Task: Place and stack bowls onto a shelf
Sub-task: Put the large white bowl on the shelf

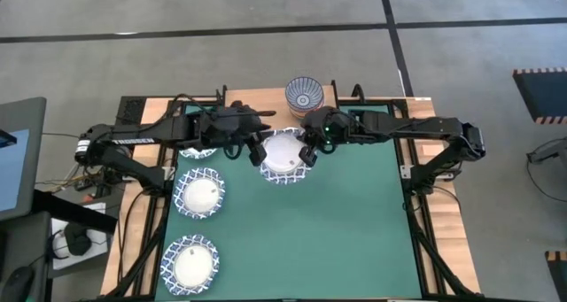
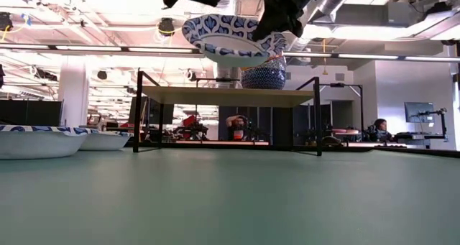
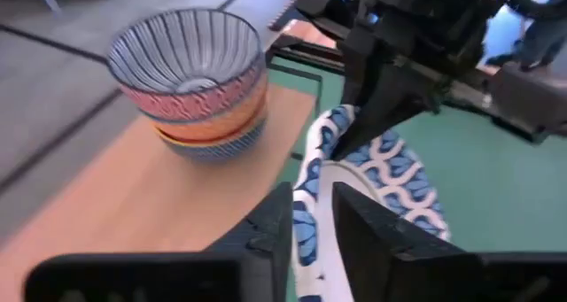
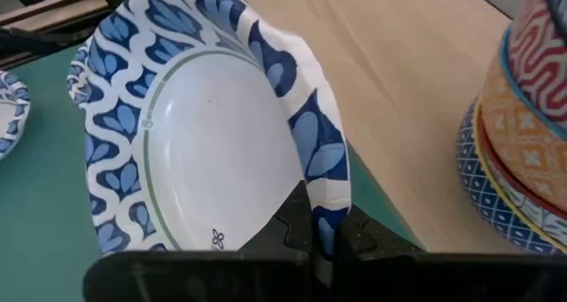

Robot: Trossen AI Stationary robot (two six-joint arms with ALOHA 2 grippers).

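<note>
A wide blue-lattice bowl (image 1: 283, 156) hangs in the air just in front of the shelf (image 1: 257, 103), a light wooden plank on black legs (image 2: 230, 95). My left gripper (image 1: 259, 151) is slightly open around the bowl's left rim (image 3: 306, 196). My right gripper (image 1: 308, 151) is shut on its right rim (image 4: 323, 187). In the low view the bowl (image 2: 230, 40) is above the level of the plank. A stack of small bowls (image 1: 304, 94), ray-patterned on top, stands on the shelf's right part (image 3: 195, 76).
Two lattice bowls (image 1: 199, 194) (image 1: 191, 263) lie on the green mat (image 1: 354, 231) at the left. Another one (image 1: 199, 151) lies partly under the left arm. People sit in the room far behind the table (image 2: 236, 123).
</note>
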